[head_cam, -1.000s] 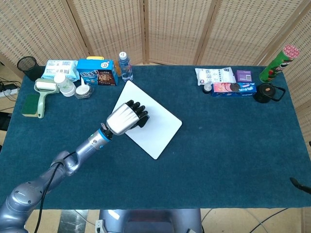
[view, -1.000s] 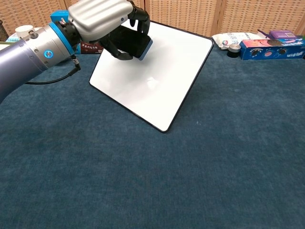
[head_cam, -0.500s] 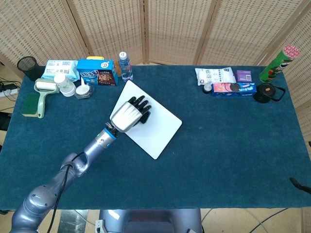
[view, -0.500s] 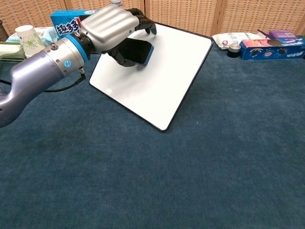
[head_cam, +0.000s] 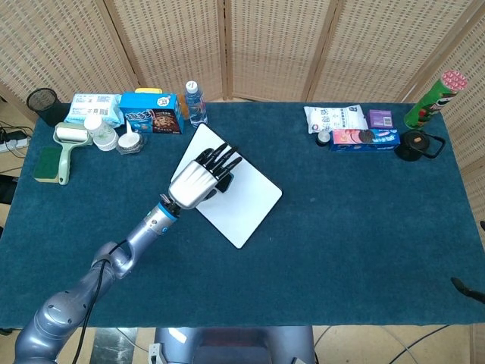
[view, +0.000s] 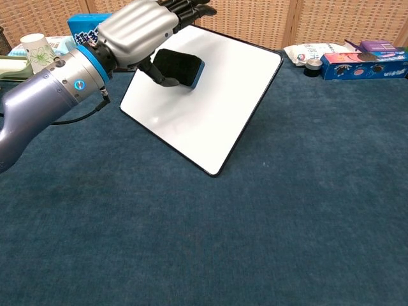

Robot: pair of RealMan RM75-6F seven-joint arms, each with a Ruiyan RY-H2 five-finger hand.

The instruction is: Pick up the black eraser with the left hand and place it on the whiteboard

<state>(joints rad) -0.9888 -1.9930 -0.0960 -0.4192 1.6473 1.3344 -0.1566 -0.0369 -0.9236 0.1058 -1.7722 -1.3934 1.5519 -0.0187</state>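
The black eraser (view: 180,65), with its blue backing, lies on the white whiteboard (view: 217,108) near the board's far left part. My left hand (view: 140,29) hovers just over it with the fingers stretched out above the eraser. The thumb hangs down by the eraser's left end, and I cannot tell whether it still touches. In the head view the left hand (head_cam: 201,178) covers most of the eraser (head_cam: 225,182) on the whiteboard (head_cam: 246,205). Only a dark sliver (head_cam: 466,288) shows at the right edge, perhaps my right hand.
Back left stand a blue snack box (head_cam: 151,112), a water bottle (head_cam: 195,102), cups (head_cam: 106,136), a lint roller (head_cam: 68,148) and a black pen holder (head_cam: 44,102). Back right hold snack packs (head_cam: 352,127), a green chips can (head_cam: 432,98) and a black pot (head_cam: 415,144).
The left hand lowered the eraser onto the whiteboard and its fingers spread out from around it. The whiteboard shifted slightly.
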